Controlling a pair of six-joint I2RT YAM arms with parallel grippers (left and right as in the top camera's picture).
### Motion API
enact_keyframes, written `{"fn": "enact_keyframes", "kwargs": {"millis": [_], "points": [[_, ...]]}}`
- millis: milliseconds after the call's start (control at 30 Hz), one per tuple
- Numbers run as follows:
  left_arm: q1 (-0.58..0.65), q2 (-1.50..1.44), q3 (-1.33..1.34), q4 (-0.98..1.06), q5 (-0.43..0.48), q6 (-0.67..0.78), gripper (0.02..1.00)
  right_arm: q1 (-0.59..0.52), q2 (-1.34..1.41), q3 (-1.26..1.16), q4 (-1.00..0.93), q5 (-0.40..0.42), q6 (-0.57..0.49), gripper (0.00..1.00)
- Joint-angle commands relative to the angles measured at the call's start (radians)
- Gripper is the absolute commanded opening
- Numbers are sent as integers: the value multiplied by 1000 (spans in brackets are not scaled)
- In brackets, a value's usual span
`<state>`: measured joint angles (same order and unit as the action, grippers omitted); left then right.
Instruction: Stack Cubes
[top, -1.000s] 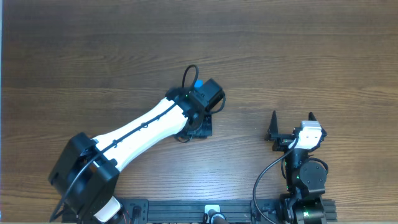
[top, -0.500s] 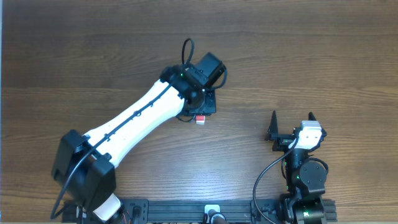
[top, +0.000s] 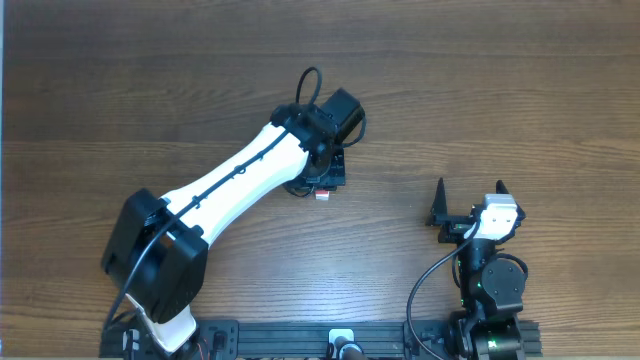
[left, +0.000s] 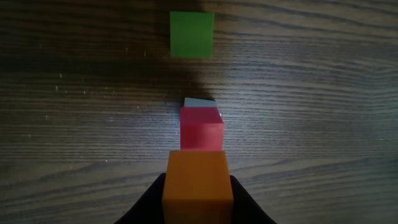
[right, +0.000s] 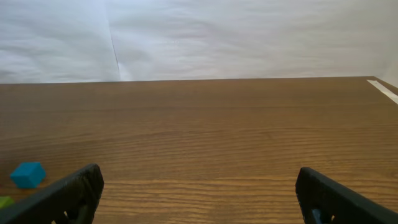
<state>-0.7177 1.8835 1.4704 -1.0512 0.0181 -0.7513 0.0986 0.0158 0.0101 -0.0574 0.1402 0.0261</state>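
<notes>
Left gripper (left: 198, 206) closed on orange cube (left: 197, 180) near red cube (left: 201, 127); right gripper (right: 198, 179) wide open, empty, well apart from it.

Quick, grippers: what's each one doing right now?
Left gripper: shut on the orange cube.
Right gripper: open, holding nothing.

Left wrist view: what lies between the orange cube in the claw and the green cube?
A red cube with a pale grey piece at its far edge, then bare table; the left wrist view shows it.
</notes>
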Motion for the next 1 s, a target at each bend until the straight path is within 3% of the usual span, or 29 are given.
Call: {"fn": "enact_keyframes", "kwargs": {"millis": [33,1000], "points": [[2,19,19,0,-11,11,200,-5,-10,-5,-3,-1,2,993],[3,62,19,38,0,10,207,-5,-10,-5,-3,0,2,991]]}}
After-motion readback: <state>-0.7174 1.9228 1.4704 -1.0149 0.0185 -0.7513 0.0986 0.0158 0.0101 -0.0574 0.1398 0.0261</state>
